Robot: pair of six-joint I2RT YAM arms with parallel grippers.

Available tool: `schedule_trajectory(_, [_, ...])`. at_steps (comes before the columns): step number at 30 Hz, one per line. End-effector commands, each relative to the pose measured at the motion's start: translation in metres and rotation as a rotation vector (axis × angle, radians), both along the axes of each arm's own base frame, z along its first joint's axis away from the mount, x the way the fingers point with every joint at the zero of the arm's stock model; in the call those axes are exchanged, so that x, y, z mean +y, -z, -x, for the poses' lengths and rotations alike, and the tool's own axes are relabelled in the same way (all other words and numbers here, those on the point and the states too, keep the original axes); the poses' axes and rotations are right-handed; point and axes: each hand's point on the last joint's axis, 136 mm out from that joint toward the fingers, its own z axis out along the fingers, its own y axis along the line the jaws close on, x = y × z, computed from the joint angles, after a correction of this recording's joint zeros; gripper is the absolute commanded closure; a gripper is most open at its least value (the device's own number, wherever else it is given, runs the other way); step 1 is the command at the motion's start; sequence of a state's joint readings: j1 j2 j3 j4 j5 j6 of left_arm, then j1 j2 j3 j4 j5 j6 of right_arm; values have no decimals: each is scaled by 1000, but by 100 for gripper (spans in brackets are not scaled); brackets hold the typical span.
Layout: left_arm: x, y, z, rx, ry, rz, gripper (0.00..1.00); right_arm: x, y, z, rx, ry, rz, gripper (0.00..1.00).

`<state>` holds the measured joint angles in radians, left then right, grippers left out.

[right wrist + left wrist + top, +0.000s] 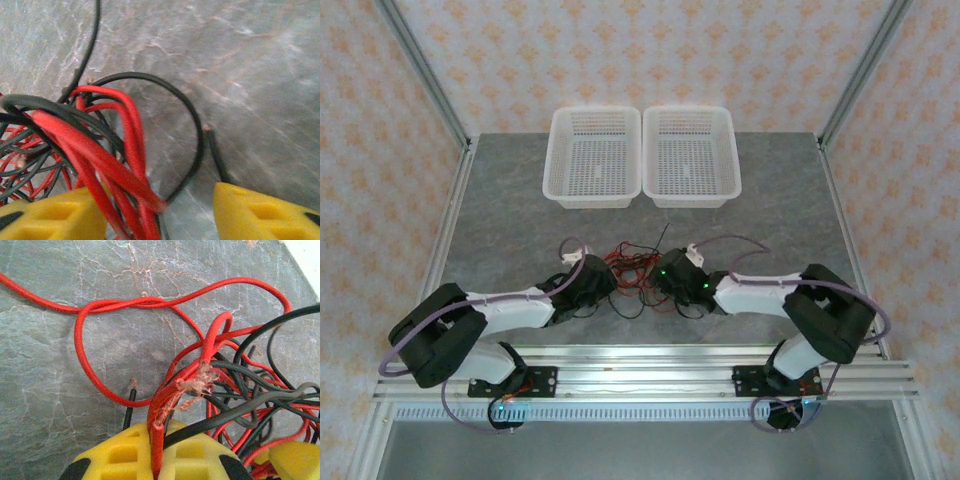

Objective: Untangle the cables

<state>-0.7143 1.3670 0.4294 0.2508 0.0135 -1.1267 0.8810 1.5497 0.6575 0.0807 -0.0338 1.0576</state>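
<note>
A: What does each pincer have?

B: The left gripper [156, 442] is clamped on one red strand. The right gripper [159, 202] gapes, with red strands lying loose between its jaws.

A: And the cables [635, 272]?

B: Knotted between both grippers. Separation looks barely started. Next, draw that strand sideways, slowly.

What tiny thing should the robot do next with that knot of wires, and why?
Probably close the right gripper. Its fingers stand open with red strands of the cables lying between them, while the left gripper seems clamped on the tangle's other side. A second hold would let the arms pull apart.
</note>
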Motion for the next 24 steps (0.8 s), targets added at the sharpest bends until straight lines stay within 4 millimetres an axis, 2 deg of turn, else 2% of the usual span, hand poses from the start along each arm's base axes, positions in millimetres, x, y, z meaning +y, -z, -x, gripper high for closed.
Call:
schedule_trajectory(1, [1,-9,-2,-31,-29,39,100,4,12,-2,2,-28,48,56])
schedule_trajectory(7, [13,-9,1,-42,-58,10,100,-6,18,1,8,-21,91,92])
schedule_trajectory(10, [19,-10,0,-46,-65,-9,100,-12,14,0,-6,-17,118,100])
schedule_trajectory(14, [28,-12,-2,-54,-72,-53,100,-21,5,-3,-39,-39,187,100])
schedule_trajectory(17, [30,-14,-5,-62,-37,-68,100,-27,0,-5,-54,-117,281,100])
schedule_trajectory(24, [39,-27,-11,-70,30,-192,100,-54,-9,-13,-66,-413,676,100])
